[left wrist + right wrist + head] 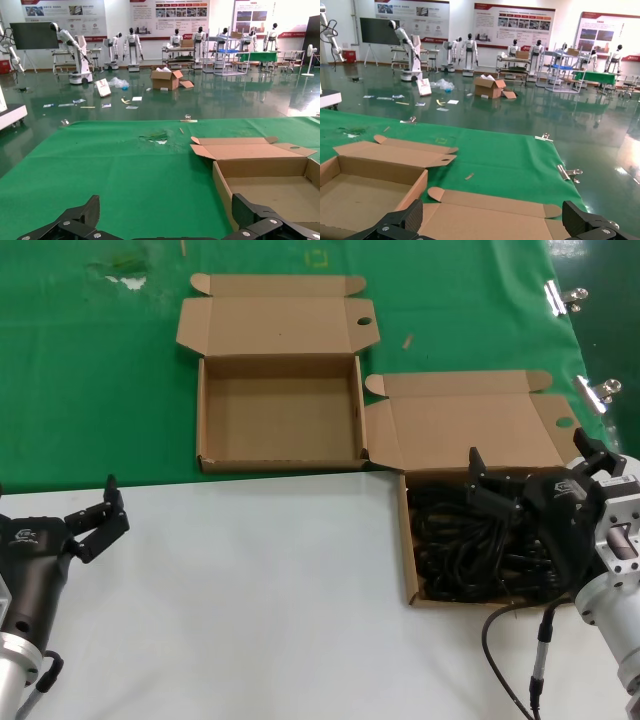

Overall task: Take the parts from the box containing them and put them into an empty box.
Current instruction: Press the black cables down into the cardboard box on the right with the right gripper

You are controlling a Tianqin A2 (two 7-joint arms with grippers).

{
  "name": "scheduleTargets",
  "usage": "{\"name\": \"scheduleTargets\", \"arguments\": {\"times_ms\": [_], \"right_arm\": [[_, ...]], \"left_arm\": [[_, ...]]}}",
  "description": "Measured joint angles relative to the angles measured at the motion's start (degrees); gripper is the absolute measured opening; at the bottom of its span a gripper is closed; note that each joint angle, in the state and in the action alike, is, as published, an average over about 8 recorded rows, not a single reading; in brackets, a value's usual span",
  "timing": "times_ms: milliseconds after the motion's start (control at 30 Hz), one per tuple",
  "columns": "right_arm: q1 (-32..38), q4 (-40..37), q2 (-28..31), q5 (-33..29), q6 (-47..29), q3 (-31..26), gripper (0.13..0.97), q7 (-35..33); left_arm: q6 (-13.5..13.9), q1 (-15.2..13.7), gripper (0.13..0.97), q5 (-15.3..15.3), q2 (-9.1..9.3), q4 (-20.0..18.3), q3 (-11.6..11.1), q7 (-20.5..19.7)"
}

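The empty box (280,410) lies open on the green cloth at the back centre, its lid folded back. It also shows in the left wrist view (265,185) and in the right wrist view (365,192). The box containing the parts (408,540) sits to its right on the white tabletop, its lid (470,430) open. It is filled with tangled black power cords (465,550). My right gripper (535,468) is open and empty, above the far part of that box; in its wrist view (494,215) only the lid (495,197) shows. My left gripper (108,512) is open and empty at the near left, also in its wrist view (167,210).
The green cloth (100,390) covers the far half of the table and the white top (250,610) the near half. Metal clips (565,295) hold the cloth at the right edge. My own grey-ended cable (540,650) hangs near the right arm.
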Motion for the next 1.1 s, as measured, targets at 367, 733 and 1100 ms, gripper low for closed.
{"name": "scheduleTargets", "arguments": {"times_ms": [367, 733, 1100], "right_arm": [[0.4, -0.2, 1.5, 0.7, 0.4, -0.7, 0.966, 0.8], [1.3, 2.2, 8.5, 2.0, -0.7, -7.4, 0.966, 3.1], [4.3, 2.6, 17.1, 2.3, -13.1, -9.0, 0.966, 3.6]], "left_arm": [[0.0, 0.0, 0.831, 0.0, 0.0, 0.0, 0.0, 0.0], [0.0, 0.0, 0.663, 0.0, 0.0, 0.0, 0.0, 0.0], [0.0, 0.0, 0.425, 0.0, 0.0, 0.0, 0.0, 0.0]]}}
